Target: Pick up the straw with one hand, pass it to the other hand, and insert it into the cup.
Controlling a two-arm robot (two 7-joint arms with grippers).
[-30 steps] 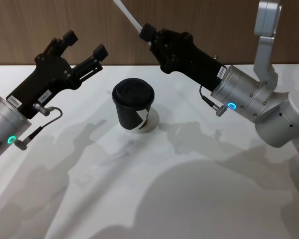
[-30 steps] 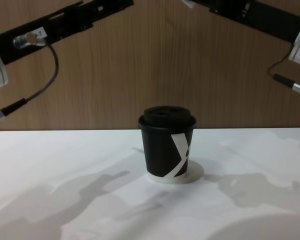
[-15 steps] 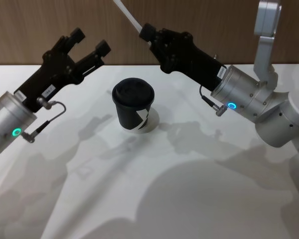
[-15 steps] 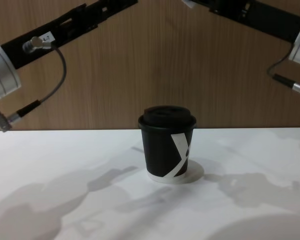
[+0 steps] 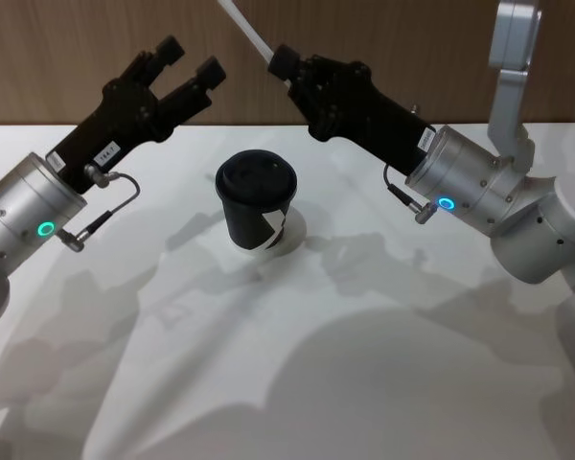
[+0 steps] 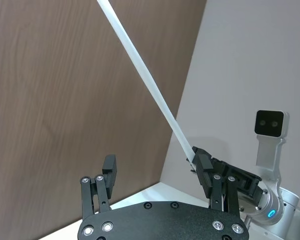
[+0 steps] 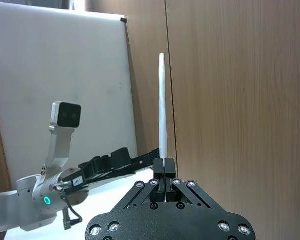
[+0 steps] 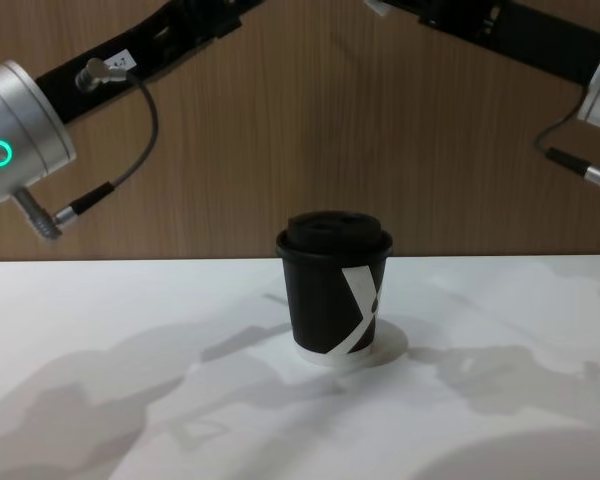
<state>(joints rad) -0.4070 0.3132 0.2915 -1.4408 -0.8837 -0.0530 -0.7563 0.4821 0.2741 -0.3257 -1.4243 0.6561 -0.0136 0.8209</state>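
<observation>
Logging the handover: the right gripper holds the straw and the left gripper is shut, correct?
Not quite: the left gripper is open, its fingers spread apart, as the head view shows. The right gripper does hold the straw.

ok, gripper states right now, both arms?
Left gripper: open, holding nothing.
Right gripper: shut on the straw.

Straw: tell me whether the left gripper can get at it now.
Probably yes. The right gripper pinches the straw by one end, leaving its length bare, and the open left gripper faces it, nothing between.
</observation>
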